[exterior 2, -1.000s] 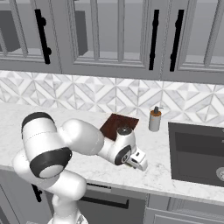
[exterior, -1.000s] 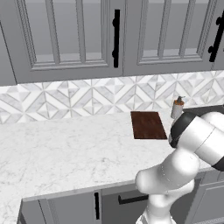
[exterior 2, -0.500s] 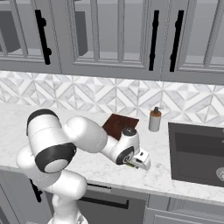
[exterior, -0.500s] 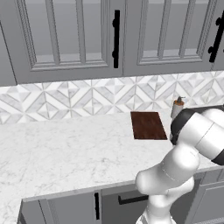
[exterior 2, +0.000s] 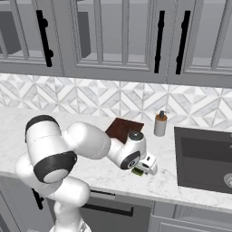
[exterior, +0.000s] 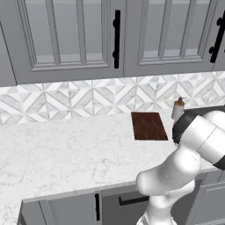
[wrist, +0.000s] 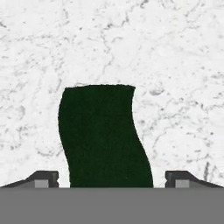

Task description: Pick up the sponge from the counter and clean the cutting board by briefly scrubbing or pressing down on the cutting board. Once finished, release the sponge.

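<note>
The sponge (wrist: 105, 135) is a dark green block lying on the white marble counter (wrist: 175, 65). My gripper (wrist: 112, 179) hangs straight over it and is open. Its fingertips (wrist: 42, 179) stand wide on either side, with bare counter showing between each tip and the sponge. From the right base view, the gripper (exterior 2: 144, 168) sits low over the sponge (exterior 2: 137, 171) near the counter's front edge. The reddish-brown cutting board (exterior 2: 123, 128) lies behind it toward the backsplash, apart from the sponge. The cutting board (exterior: 149, 125) also lies flat on the counter in the left base view.
A soap dispenser (exterior 2: 160, 123) stands by the backsplash to the right of the board, also seen as the soap dispenser (exterior: 178, 108). A dark sink (exterior 2: 204, 158) is set into the counter on the right. Grey cabinets hang above.
The fingers have spread wide apart over the sponge, which lies on the counter. The hand has drifted slightly to the right.
</note>
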